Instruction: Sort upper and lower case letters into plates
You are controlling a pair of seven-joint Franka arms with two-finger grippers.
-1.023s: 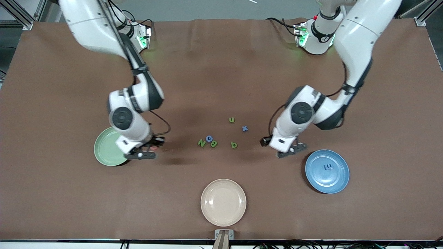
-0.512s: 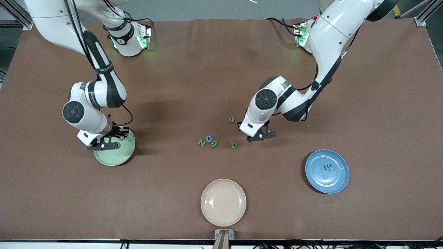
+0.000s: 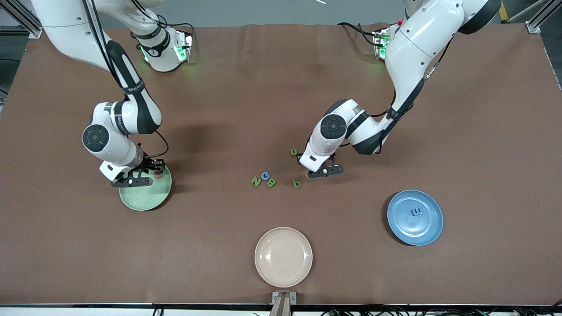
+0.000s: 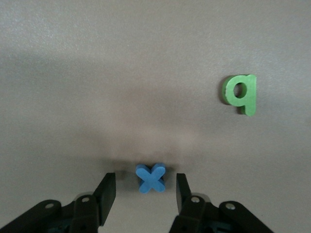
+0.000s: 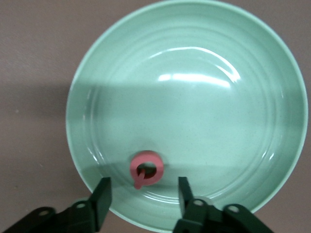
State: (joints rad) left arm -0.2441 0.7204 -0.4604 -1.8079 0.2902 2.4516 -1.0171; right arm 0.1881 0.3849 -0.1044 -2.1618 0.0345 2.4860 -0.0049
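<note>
The pale mint green plate lies toward the right arm's end of the table. A pink letter Q lies in it by the rim. My right gripper hovers over that plate, open, with the pink letter just ahead of its fingers on the plate. The blue plate holds one blue letter. My left gripper is low over the table, open, its fingers on either side of a blue x. The x is hidden in the front view.
A green u, green N, blue C, green B and green q lie mid-table; the q also shows in the left wrist view. A beige plate sits near the front camera's edge.
My right gripper carried the pink letter to the green plate and let it go. My left gripper moved from beside the blue plate to over the blue x.
</note>
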